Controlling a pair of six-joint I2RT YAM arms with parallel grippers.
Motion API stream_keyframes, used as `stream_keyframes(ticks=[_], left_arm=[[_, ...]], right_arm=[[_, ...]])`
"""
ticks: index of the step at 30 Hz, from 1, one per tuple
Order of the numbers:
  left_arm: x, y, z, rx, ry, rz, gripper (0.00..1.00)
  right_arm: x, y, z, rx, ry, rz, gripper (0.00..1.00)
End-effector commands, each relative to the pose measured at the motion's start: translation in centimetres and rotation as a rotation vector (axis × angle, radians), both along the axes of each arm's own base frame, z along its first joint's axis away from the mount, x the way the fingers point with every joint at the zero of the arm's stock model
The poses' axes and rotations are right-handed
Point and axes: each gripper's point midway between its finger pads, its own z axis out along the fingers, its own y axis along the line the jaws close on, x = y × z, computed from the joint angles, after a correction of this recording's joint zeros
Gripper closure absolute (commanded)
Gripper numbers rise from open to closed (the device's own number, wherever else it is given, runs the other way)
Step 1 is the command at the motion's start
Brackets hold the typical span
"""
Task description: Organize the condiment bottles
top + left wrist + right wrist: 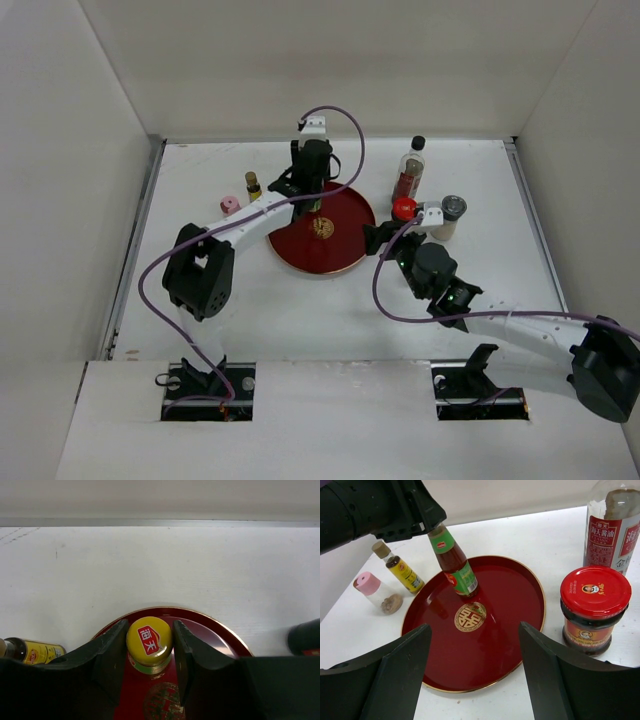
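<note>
Sauce bottle (457,565) inside left gripper (149,632)

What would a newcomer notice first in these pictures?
A round red tray lies mid-table; the left gripper is shut on a tilted sauce bottle at its far side. Right of the tray stand a red-lidded jar and a tall clear bottle, near the open right gripper.

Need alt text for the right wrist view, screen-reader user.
The left gripper is shut on the cap of a red sauce bottle, its base on a round red tray. The right gripper frames the foreground with open, empty jaws. Off the tray stand a red-lidded jar and tall clear bottle to the right, a yellow bottle and pink-capped bottle to the left.
</note>
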Motion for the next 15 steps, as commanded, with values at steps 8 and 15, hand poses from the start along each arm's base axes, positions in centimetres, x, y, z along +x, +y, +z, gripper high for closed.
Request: stream_keyframes(ticks=[8,15], left_arm=[[2.5,1.1,6.5,-0.082,-0.216,0.022,0.72],[1.2,2.4,4.7,-0.07,-0.201,0.046,0.35]], right_arm=[[0.2,0.4,1.4,0.055,-0.035,0.014,0.23],[0.1,0.2,1.7,0.062,-0.041,0.012,0.23]])
